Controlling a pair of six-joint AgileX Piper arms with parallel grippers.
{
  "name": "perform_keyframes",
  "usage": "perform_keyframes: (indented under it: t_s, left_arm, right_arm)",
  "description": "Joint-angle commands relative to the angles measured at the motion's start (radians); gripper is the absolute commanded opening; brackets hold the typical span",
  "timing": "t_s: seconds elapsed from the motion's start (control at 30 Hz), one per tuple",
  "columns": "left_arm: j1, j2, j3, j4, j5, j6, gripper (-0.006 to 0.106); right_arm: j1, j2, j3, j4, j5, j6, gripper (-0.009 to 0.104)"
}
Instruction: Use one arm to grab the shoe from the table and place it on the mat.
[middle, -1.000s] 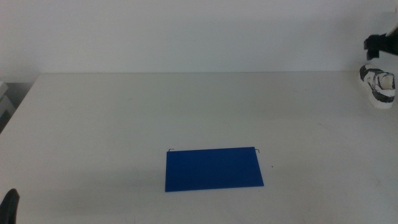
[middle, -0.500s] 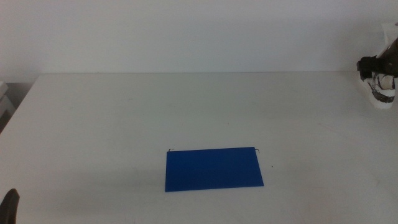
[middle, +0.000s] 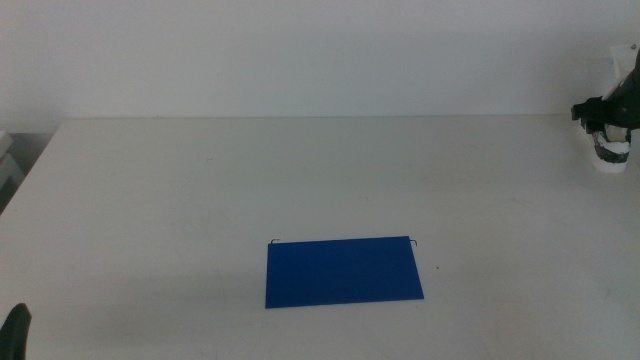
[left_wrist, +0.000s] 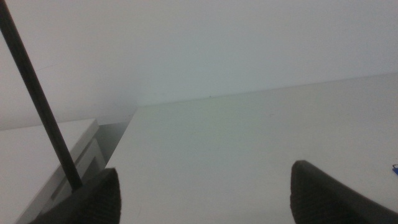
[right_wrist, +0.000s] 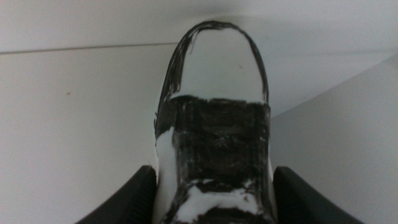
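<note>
The shoe (middle: 611, 160), a white sneaker with dark patches, sits on the table (middle: 200, 180) at its far right edge, mostly covered by the arm. My right gripper (middle: 604, 122) is down on it. In the right wrist view the shoe (right_wrist: 214, 74) fills the gap of the right gripper (right_wrist: 214, 194), and both dark jaws press its sides. The shoe still rests on the table. The blue mat (middle: 344, 271) lies flat at the front middle, far left of the shoe. My left gripper (middle: 15, 335) waits at the bottom left corner, open and empty (left_wrist: 205, 193).
The white wall stands behind the table's far edge. A pale box edge (middle: 8, 160) shows off the table's left side. The table's right edge runs close beside the shoe.
My right gripper has come down from above the shoe onto it and now covers most of it. The shoe, the mat and the left gripper have not moved.
</note>
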Motion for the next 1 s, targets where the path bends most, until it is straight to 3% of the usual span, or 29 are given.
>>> perform_keyframes:
  t_s: [0.0, 0.03, 0.33, 0.5, 0.67, 0.97]
  left_arm:
    - [-0.004, -0.007, 0.005, -0.009, -0.081, -0.006, 0.094]
    - [-0.004, -0.007, 0.005, -0.009, -0.081, -0.006, 0.094]
    - [-0.004, -0.007, 0.005, -0.009, -0.081, -0.006, 0.094]
    - [-0.004, -0.007, 0.005, -0.009, -0.081, -0.006, 0.094]
    - [-0.004, -0.007, 0.005, -0.009, -0.081, -0.006, 0.094]
    - [-0.004, -0.007, 0.005, -0.009, -0.081, -0.006, 0.094]
  right_arm:
    - [-0.010, -0.077, -0.034, -0.023, -0.030, -0.013, 0.009]
    - [-0.009, -0.077, -0.034, -0.023, -0.021, -0.024, -0.004]
    - [-0.008, -0.184, -0.034, -0.016, 0.058, -0.027, -0.004]
    - [-0.008, -0.295, 0.006, 0.083, 0.125, -0.076, -0.004]
    - [-0.002, -0.491, 0.244, 0.174, 0.076, -0.099, -0.004]
    - [0.125, -0.906, 0.820, 0.154, -0.156, -0.052, -0.004]
